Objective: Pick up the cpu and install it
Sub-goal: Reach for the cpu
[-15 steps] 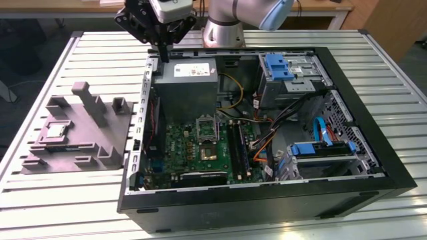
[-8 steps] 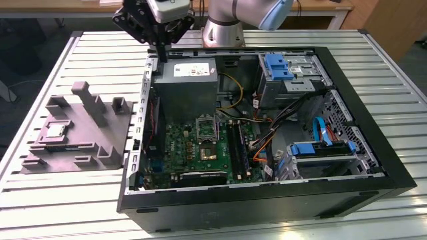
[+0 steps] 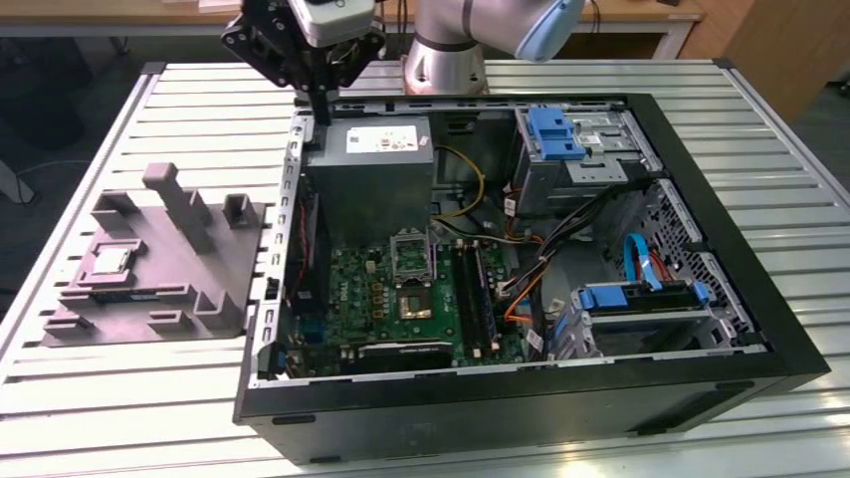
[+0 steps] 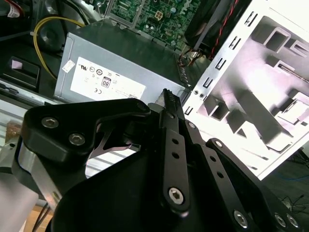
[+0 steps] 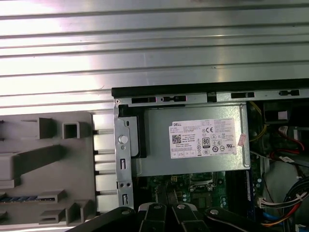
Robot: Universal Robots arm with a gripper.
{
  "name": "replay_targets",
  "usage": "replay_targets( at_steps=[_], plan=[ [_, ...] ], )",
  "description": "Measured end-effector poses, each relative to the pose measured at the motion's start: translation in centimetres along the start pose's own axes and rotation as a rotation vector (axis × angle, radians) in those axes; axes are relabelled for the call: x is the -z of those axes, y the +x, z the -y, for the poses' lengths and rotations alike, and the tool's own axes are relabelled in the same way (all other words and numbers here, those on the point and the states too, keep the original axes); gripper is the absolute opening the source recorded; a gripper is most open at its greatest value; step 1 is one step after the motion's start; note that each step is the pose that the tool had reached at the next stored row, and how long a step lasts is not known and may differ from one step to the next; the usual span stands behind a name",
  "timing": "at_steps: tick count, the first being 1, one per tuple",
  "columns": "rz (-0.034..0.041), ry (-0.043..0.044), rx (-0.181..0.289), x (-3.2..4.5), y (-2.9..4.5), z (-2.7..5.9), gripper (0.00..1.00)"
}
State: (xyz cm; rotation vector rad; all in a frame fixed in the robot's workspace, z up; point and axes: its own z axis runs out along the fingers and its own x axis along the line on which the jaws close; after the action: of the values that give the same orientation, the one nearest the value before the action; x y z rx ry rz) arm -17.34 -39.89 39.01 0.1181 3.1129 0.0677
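Now we are hovering over the case's (image 3: 531, 403) edge, our gripper (image 3: 322, 115) empty, jaws closed. The square cpu (image 3: 106, 262) is lying flat, top up, on the fixture (image 3: 199, 299).

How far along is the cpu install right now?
Nothing looks done yet. The small silvery square cpu lies on the grey moulded fixture, at the exterior view's left. The black end effector hangs shut and empty near the grey white-labelled metal box. Pickup and seating in the dark metal-framed socket remain.
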Motion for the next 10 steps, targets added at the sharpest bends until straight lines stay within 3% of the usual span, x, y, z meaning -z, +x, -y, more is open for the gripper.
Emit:
replay_targets(
  at_steps=[10],
  plan=[
    [-0.0002, 0.0000, 0.000, -0.02, 0.22, 0.02, 0.11]
  ],
)
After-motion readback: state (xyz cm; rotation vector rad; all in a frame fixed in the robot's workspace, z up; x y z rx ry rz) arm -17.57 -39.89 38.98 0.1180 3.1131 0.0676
